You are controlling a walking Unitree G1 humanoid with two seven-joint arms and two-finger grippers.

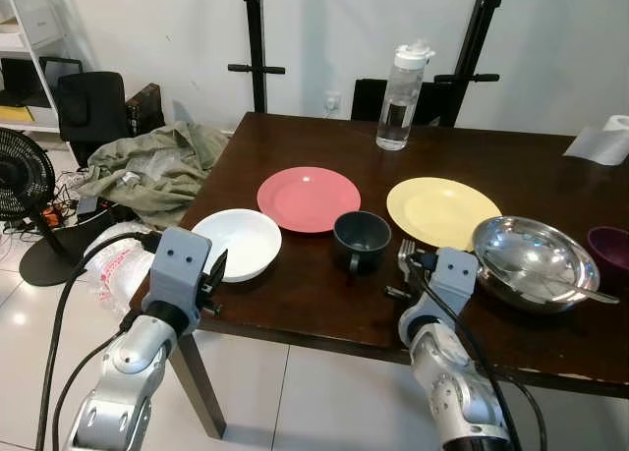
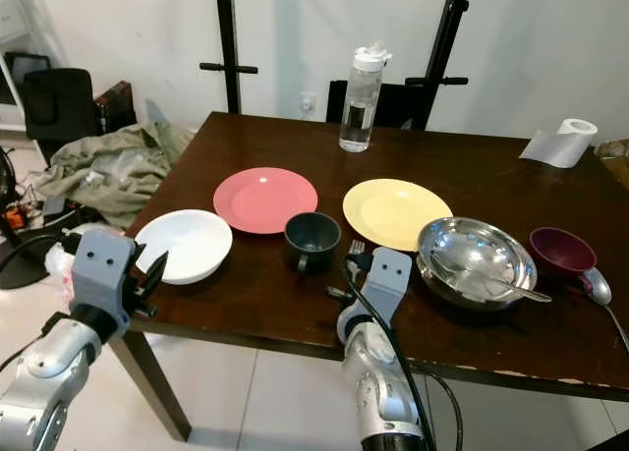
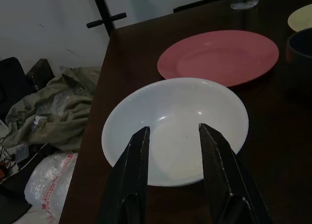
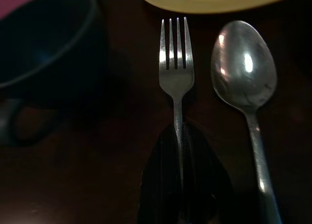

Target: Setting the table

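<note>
Right gripper (image 4: 179,151) pinched on the fork (image 4: 176,68) handle, fork flat on the table (image 1: 295,294) between the mug (image 1: 361,239) and a spoon (image 4: 243,72) (tines toward the yellow plate (image 1: 442,210)). Left gripper (image 3: 173,138) parted, nothing held, over the white bowl (image 3: 175,129) near rim

Left arm (image 1: 133,358): silver ribbed metal segments, grey boxy wrist housing with two dark screws, black cable looped along its outer side | left gripper (image 3: 174,151): two long, black, flat-sided fingers tapering to blunt tips | Right arm (image 1: 447,372): matching silver segments, grey wrist block, black cable trailing over forearm | right gripper (image 4: 179,151): glossy black fingers
</note>
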